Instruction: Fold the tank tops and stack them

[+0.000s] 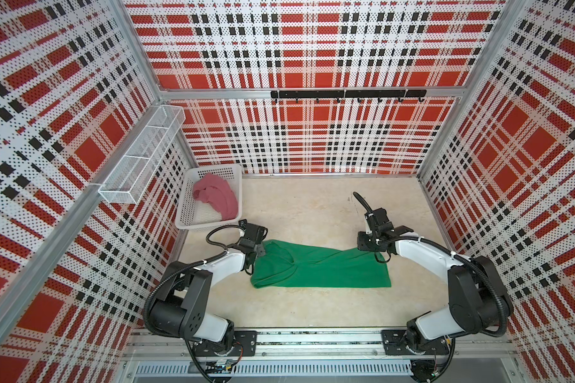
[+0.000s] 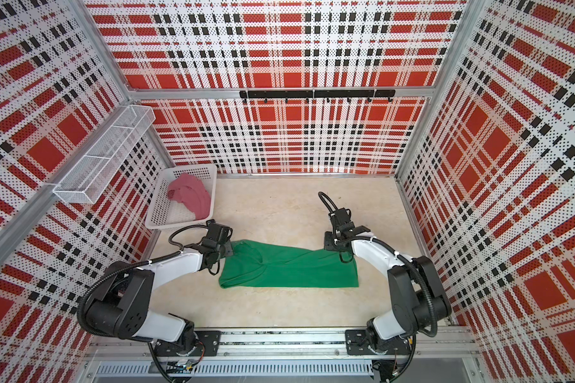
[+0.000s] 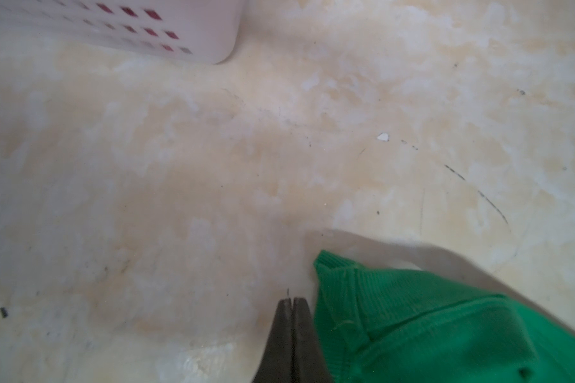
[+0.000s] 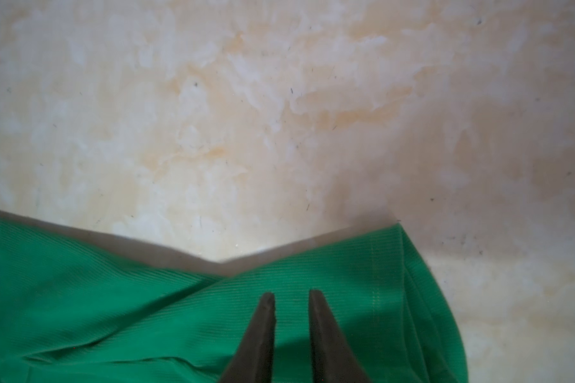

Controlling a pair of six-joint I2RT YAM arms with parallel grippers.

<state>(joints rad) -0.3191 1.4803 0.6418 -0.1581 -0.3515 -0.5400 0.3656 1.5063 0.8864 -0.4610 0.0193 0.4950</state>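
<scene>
Left gripper sits closed beside green tank top strap, right gripper narrowly parted over hem; folding likely needs firmer pinches.

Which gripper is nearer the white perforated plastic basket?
Left. The left gripper sits just off the basket's near corner; the right gripper is at the bright green cloth tank top's opposite end.

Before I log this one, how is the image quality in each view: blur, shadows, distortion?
In both top views: sharp, evenly lit, walls bowed by the wide lens. Left wrist view: basket soft, green tank top casts a shadow on the table. Right wrist view: right tool dark and soft.
</scene>
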